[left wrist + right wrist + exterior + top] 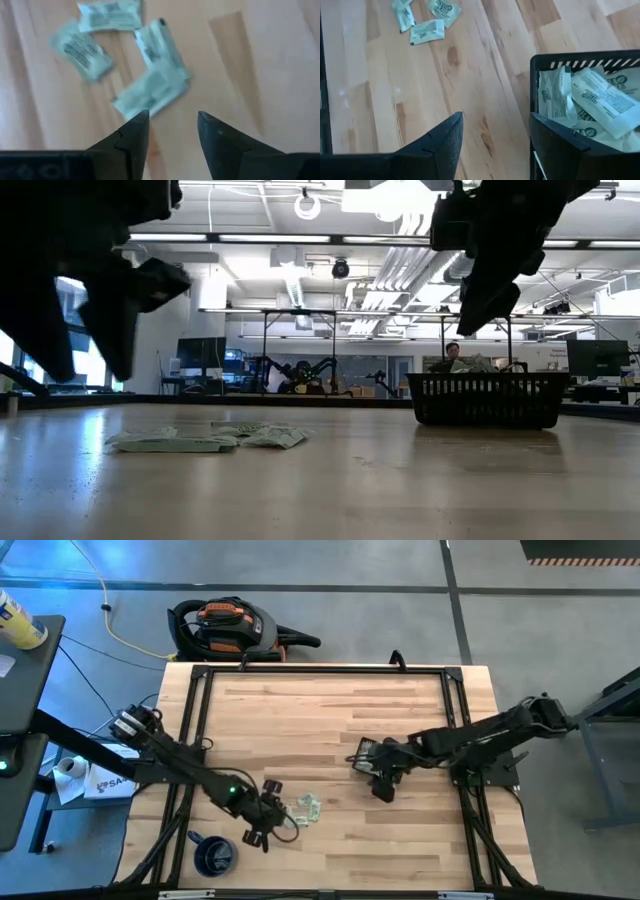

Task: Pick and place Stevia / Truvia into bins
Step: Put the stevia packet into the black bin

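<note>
Left gripper [170, 125] parted, nothing between the fingers [132, 135], hanging above the table [340, 720] at its near left part. Just ahead of the fingertips, a loose cluster of Stevia sachets [150, 92] lying flat on the wood: one directly past the tip of one finger, a second touching it, two more a little farther out. Seen from above, the same cluster [307, 807] just to the right of the gripper [262, 823], not touching it.

Right gripper [495, 135] also spread apart and empty, raised over the table's right half [380, 778]. One finger [555, 145] over the near wall of the black tray [535, 85], the other [445, 140] over bare wood beside it. Inside the tray, several sachets piled and overlapping [600, 102]. From table height, tray [487, 400] standing on the wood with sachets heaped above its rim.

Dark blue mug [214, 855] near the front left corner, beside the left arm.
</note>
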`<state>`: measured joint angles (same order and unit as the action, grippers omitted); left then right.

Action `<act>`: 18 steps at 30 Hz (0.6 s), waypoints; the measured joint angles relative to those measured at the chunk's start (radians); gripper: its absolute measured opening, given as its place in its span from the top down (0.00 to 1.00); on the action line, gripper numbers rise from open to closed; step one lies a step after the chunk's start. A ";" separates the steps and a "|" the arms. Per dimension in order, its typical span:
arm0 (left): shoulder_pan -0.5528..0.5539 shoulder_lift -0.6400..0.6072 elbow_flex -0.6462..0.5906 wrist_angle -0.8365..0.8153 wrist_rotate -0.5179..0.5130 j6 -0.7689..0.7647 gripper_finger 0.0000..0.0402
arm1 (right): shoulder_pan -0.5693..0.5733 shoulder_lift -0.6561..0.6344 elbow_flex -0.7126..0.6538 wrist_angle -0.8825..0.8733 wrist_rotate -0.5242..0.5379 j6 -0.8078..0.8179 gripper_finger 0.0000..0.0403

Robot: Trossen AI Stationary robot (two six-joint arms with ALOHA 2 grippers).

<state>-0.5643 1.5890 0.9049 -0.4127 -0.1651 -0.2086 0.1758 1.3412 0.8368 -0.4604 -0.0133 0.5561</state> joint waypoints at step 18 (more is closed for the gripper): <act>0.168 0.150 0.005 0.079 0.195 0.337 0.55 | 0.017 0.003 0.000 0.020 0.045 0.128 0.46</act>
<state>-0.3965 1.7387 0.9099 -0.3342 0.0298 0.1284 0.1931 1.3445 0.8368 -0.4404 0.0320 0.6840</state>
